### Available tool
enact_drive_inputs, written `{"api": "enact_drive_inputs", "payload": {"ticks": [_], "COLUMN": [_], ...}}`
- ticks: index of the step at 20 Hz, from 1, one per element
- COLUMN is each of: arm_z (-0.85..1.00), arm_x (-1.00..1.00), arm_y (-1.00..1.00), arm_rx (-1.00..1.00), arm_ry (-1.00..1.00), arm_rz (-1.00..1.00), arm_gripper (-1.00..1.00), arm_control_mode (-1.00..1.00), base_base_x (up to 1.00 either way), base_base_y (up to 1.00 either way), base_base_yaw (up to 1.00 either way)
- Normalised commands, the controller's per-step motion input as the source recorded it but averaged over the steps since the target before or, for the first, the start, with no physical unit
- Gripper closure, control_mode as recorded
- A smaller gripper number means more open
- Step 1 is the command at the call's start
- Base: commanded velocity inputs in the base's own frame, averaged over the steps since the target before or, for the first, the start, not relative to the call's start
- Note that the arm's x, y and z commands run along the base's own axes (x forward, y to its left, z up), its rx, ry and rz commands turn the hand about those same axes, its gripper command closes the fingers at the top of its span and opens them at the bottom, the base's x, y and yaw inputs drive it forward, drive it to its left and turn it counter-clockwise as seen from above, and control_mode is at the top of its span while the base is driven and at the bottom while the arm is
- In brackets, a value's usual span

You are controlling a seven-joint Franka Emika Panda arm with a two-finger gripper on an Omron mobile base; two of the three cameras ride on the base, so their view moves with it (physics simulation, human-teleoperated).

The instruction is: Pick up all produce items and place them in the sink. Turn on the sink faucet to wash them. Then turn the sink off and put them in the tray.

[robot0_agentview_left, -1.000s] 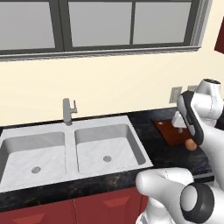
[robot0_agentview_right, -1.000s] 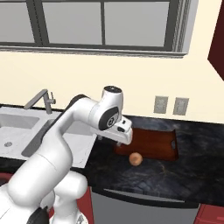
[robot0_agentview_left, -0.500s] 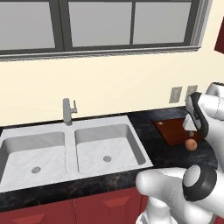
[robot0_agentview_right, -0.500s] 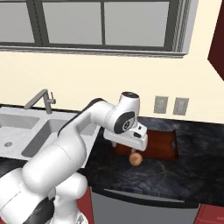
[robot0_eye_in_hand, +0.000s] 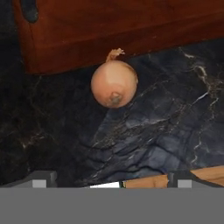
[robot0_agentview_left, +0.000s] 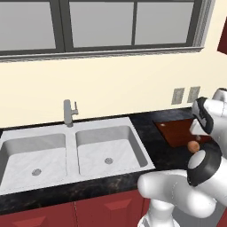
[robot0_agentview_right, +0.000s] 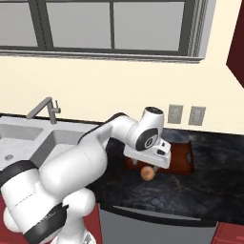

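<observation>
Onion (robot0_eye_in_hand: 114, 83) on dark counter (robot0_eye_in_hand: 166, 118) beside tray (robot0_eye_in_hand: 122, 30) | jaws spread wide, nothing held

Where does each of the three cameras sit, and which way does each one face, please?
Left base view: behind the arm's left, facing the sink, faucet, tray; arm lower right.
Right base view: behind its right, facing tray and onion; arm lower left.
Hand view: on the hand, looking down at the onion beside the tray; fingers at bottom.
All three share onion and tray.
</observation>
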Motion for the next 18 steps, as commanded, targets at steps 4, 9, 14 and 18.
{"api": "enact_drive_inputs", "payload": {"ticks": [4, 9, 14, 18], "arm_z": [-0.25, -0.24, -0.26, -0.25], "arm_x": [0.29, 0.31, 0.24, 0.20], "arm_y": [-0.07, 0.00, 0.00, 0.00], "arm_rx": [0.00, 0.00, 0.00, 0.00], "arm_ry": [0.00, 0.00, 0.03, 0.02], "arm_rz": [0.04, 0.04, 0.05, 0.06], "arm_gripper": [-1.00, -1.00, -1.00, -1.00], "arm_control_mode": [-1.00, -1.00, -1.00, -1.00], "base_base_x": [0.00, 0.00, 0.00, 0.00], "base_base_y": [0.00, 0.00, 0.00, 0.00], "base_base_yaw": [0.00, 0.00, 0.00, 0.00]}}
